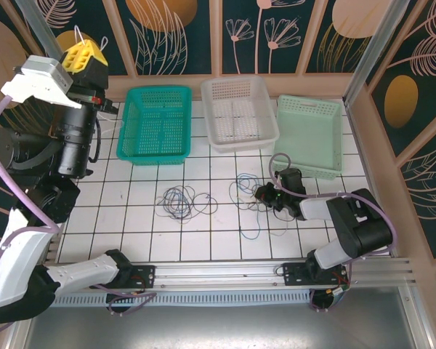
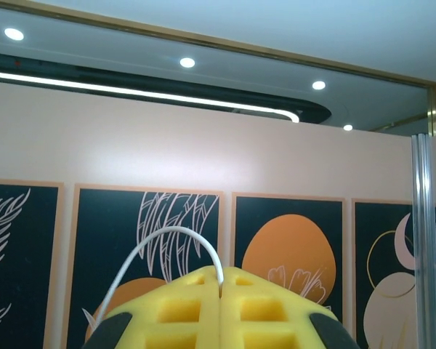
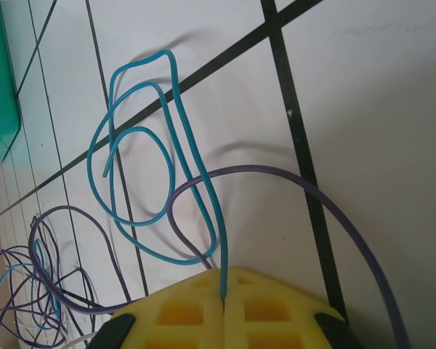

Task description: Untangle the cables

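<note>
Right wrist: right tool [image 3: 223, 292] closed, pinching blue cable [image 3: 180, 102].

Ends we cannot follow
We lose the white cable [image 2: 171, 230] in the closed seam of the left gripper [image 2: 221, 287], its yellow pads [image 2: 182, 309] cropped at the frame's bottom. The blue cable [image 3: 221, 269] sinks likewise into the right gripper [image 3: 224, 292]; the purple cable [image 3: 254, 171] runs off lower right, the tangle [image 3: 22, 291] off lower left.

Upper frame, you see a teal basket [image 1: 154, 157], white basket [image 1: 243, 143] and pale-green basket [image 1: 312, 102] on the tiled table [image 1: 123, 218].
</note>
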You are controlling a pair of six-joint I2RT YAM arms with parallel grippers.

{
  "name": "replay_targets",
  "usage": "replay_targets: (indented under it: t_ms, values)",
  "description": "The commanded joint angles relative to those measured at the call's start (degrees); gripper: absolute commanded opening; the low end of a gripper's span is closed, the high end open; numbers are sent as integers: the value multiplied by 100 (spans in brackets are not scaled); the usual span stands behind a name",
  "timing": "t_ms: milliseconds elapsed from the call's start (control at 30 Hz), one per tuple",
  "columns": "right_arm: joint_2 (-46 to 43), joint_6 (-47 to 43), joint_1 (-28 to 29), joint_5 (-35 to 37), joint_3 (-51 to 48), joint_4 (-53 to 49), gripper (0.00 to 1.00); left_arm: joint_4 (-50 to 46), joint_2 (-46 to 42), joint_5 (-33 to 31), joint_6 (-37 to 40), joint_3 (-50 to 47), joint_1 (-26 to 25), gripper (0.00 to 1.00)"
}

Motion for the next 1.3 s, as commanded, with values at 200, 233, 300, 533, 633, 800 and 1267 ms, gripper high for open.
replay_targets:
  t_ms: [200, 233, 300, 533, 633, 800, 1267]
  values:
    - [-93, -424, 204, 310, 164, -537, 0, 122, 495, -755, 319, -562, 61, 0]
    - [-107, -417, 211, 302, 164, -530, 0, 113, 543, -761, 296, -605, 90, 0]
    - [-127, -397, 215, 283, 154, -509, 0, 113, 636, -748, 235, -660, 156, 0]
    - [-131, -342, 285, 265, 129, -450, 0, -139, 1113, -297, -386, -690, 929, 0]
    - [-174, -352, 310, 256, 147, -485, 0, -133, 1334, -67, -746, -810, 1440, 0]
    - [-302, -382, 350, 322, 153, -594, 0, -210, 1724, 903, -1598, -916, 2465, 0]
    - [-465, -594, 680, 748, 296, -907, 0, -177, 2701, 1904, -2127, -1506, 2828, 0]
